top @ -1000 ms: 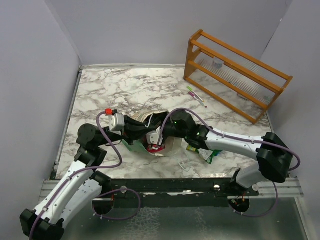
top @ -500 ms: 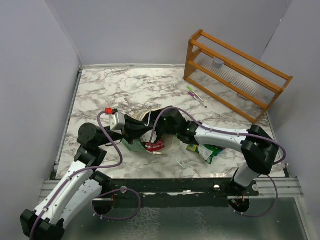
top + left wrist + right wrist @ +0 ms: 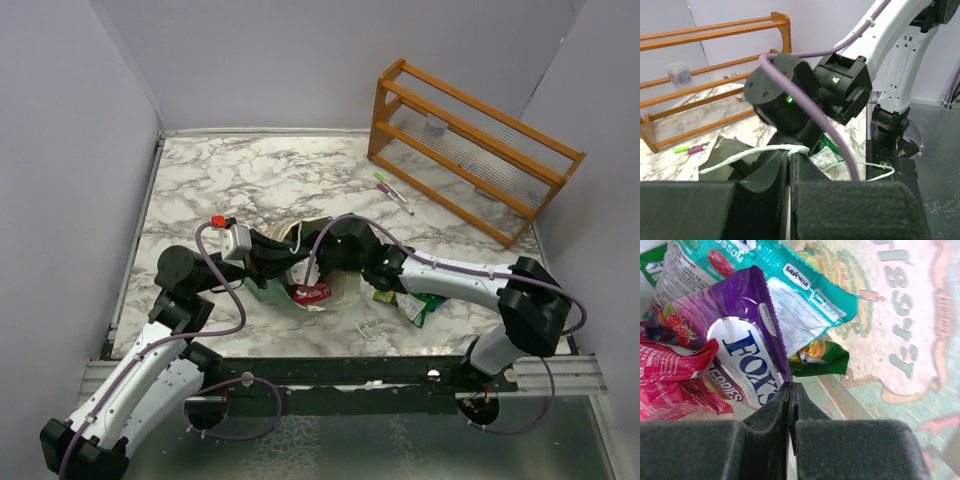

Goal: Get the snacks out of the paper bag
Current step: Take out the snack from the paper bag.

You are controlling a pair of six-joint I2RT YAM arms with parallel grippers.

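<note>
From above, the pale green paper bag (image 3: 258, 292) stands upright near the front of the grey-and-white marble table (image 3: 230, 180). The left arm (image 3: 185, 285) and the right arm (image 3: 455, 278) cover most of it, so only bits show, and the right gripper's fingers are hidden there too. Up close, the left gripper (image 3: 790, 156) is squeezed tight shut and pinches the bag's thin white cord handle (image 3: 747, 156). The right arm's fat black wrist blocks much of that view. The right gripper (image 3: 790, 390) is inside the bag, also squeezed tight, nipping the bottom edge of a shiny purple packet (image 3: 735, 325). A crinkly teal packet (image 3: 805, 287) lies behind the purple one. A wrinkled red packet (image 3: 670, 372) touches its left side. A small green packet (image 3: 817, 360) peeks out from under it, mostly hidden. The bag's inside is cream with faded green print. Flat green packets (image 3: 418, 303) lie out on the table, just right of the bag. Far back are a slatted orange wooden rack (image 3: 470, 150) and two thin pens, one pink and one green.
</note>
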